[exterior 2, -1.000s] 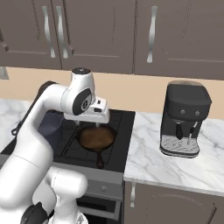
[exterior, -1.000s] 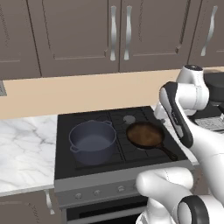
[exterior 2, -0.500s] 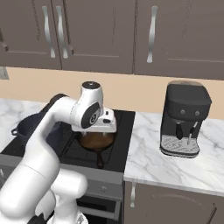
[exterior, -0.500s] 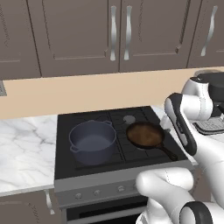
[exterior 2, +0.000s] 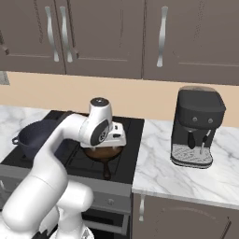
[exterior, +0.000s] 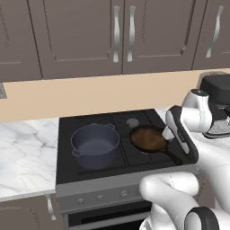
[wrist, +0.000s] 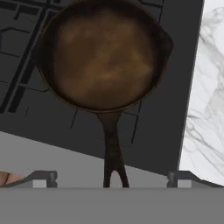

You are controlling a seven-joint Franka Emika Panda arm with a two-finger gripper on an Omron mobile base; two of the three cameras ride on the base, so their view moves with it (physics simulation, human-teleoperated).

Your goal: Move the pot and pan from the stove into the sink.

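Here, the end effector hangs open over the pan on the stove.
The stove (exterior: pixel 90 173) sits between marble counter (exterior: pixel 22 152) stretches, with a coffee machine (exterior 2: pixel 198 126) to the right. The pot (exterior: pixel 95 144) rests on the left burners, the pan (wrist: pixel 103 54) just right of it, handle pointing near. The end effector (wrist: pixel 111 177) grasps nothing, fingertips (wrist: pixel 43 177) spread either side of the handle.
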